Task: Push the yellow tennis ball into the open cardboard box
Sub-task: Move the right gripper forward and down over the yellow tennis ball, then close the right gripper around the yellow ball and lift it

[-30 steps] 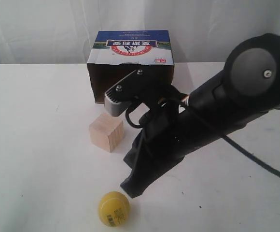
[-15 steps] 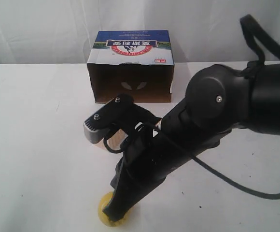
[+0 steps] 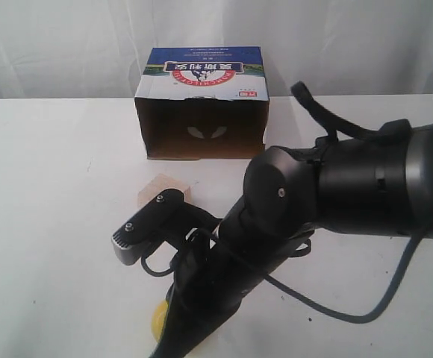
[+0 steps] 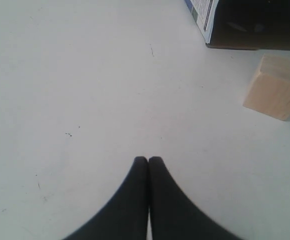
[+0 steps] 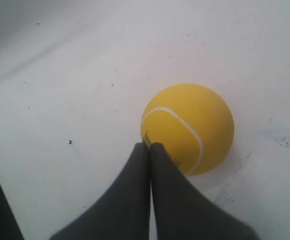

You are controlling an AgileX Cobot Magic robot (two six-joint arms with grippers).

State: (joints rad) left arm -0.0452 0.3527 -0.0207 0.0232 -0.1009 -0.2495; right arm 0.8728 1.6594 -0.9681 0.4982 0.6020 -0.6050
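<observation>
Jaws of the right gripper (image 5: 149,146) were shut tight, holding nothing, tips right against the yellow tennis ball (image 5: 190,127). Wooden cube (image 3: 163,186) stood between ball and open cardboard box (image 3: 201,82), well apart. Best pushed slowly, angled past the cube toward the dark opening.

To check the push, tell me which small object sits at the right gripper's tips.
The yellow tennis ball, at the tips of the shut right gripper; the wooden cube lies apart, nearer the open cardboard box.
</observation>
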